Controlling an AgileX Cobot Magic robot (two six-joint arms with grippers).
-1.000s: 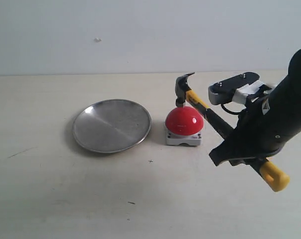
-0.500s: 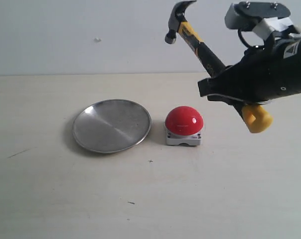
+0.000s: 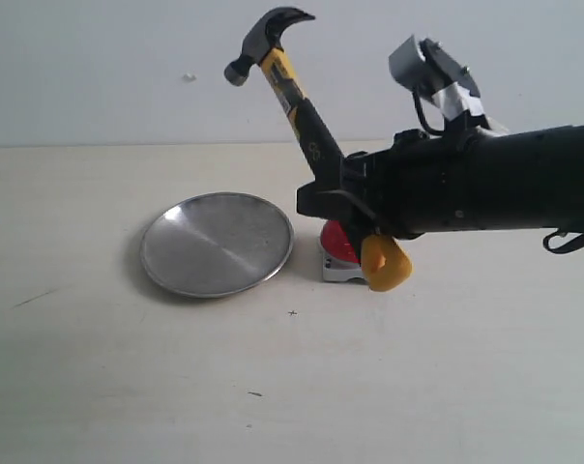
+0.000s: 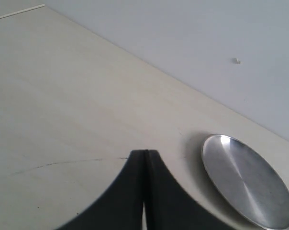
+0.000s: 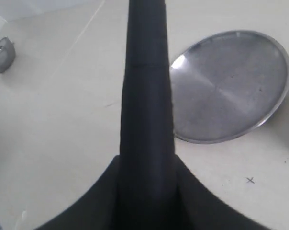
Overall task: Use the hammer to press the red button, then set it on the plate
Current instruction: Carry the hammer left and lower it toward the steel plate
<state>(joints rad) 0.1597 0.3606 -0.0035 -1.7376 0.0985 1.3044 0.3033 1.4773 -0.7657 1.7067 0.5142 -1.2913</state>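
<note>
Aloft, clamps the right tool (image 3: 331, 198) on the hammer (image 3: 294, 97), head tilted toward the plate (image 3: 217, 242). Hides most of the red button (image 3: 335, 242) mid-worktop, nearer the far edge; keeps the left tool (image 4: 144, 165) pressed together.

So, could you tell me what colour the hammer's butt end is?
The hammer's butt end is yellow; the exterior view shows it best.

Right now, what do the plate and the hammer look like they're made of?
The plate looks like metal, maybe steel or aluminium, with a shiny brushed finish; it shows streaked reflections and a bright glint. The hammer has a dark head with a dull sheen, likely steel; its black handle with yellow neck and butt looks matte, probably rubber or plastic, but the core is not visible.
</note>
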